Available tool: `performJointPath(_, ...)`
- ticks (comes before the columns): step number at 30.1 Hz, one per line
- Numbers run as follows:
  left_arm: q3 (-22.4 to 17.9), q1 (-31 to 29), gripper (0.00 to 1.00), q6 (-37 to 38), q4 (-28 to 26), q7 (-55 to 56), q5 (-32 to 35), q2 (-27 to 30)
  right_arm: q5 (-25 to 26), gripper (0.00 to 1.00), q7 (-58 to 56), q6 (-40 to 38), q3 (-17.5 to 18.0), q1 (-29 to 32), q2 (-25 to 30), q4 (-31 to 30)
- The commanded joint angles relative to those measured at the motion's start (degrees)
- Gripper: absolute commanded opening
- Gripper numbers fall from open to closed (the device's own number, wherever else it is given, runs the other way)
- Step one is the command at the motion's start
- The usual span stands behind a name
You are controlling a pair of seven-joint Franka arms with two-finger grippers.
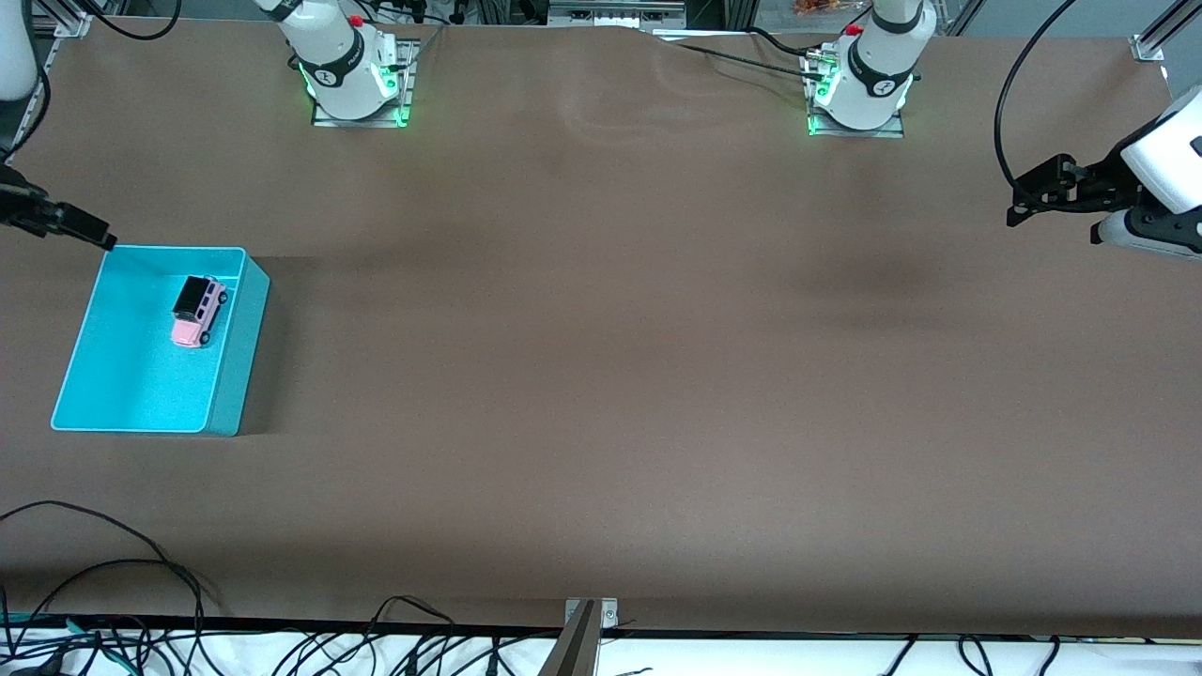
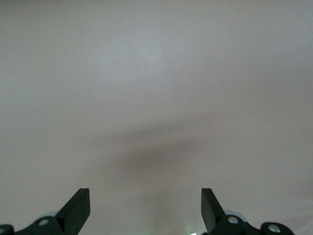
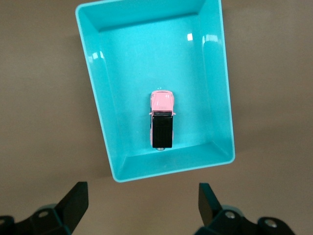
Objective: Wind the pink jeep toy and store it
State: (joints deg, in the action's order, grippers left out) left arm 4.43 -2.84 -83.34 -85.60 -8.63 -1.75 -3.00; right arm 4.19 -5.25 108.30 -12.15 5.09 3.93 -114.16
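So: pink jeep toy sits inside the turquoise bin, on all wheels, nearer the bin's end away from the front cam. Boxy little car, glossy pale-pink hood w/ matte black roof and rear, small dark wheels. Bin is a smooth plastic rectangular tray w/ rounded corners and sloped walls, standing at the right arm's end of the table, which has a flat brown matte cover. Right gripper hangs up over the table just by the bin's rim, black wedge fingers spread wide, nothing btwn them. Left gripper waits over bare table at the left arm's end, fingers also wide apart, holding nothing.
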Motion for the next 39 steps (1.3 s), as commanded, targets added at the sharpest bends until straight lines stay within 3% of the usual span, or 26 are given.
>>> performJointPath(1, 0.0, -0.2, 1.0, 0.8, 1.8, -0.5, -0.7, -0.9, -2.3, 1.0, -0.2, -8.3, 2.4, 0.7, -0.5, 7.2)
performJointPath(7, 0.1, -0.2, 1.0, 0.8, 1.8, -0.5, -0.7, -1.0, -5.0, 1.0, 1.9, -22.0, 6.6, 0.5, -8.5, 25.9)
performJointPath(10, 0.0, -0.2, 1.0, 0.8, 1.8, -0.5, -0.7, -0.9, -5.1, 1.0, 5.3, -23.3, 8.8, 0.4, -10.3, 29.5)
performJointPath(15, 0.0, -0.2, 1.0, 0.8, 1.8, -0.5, -0.7, -0.9, -5.3, 1.0, 11.2, -21.6, 13.4, 0.4, -9.5, 28.0)
performJointPath(21, 0.0, -0.2, 1.0, 0.8, 1.8, -0.5, -0.7, -0.9, -5.4, 1.0, 12.3, -15.0, 15.0, 0.3, -4.6, 20.0)
performJointPath(27, 0.1, -0.2, 1.0, 0.8, 1.8, -0.5, -0.7, -0.9, -5.4, 1.0, 11.5, -10.4, 15.0, 0.3, -1.1, 13.4)
performJointPath(39, 0.1, -0.2, 1.0, 0.8, 1.8, -0.5, -0.7, -0.9, -5.3, 1.0, 6.5, -9.6, 14.6, 0.3, 0.3, 11.9)
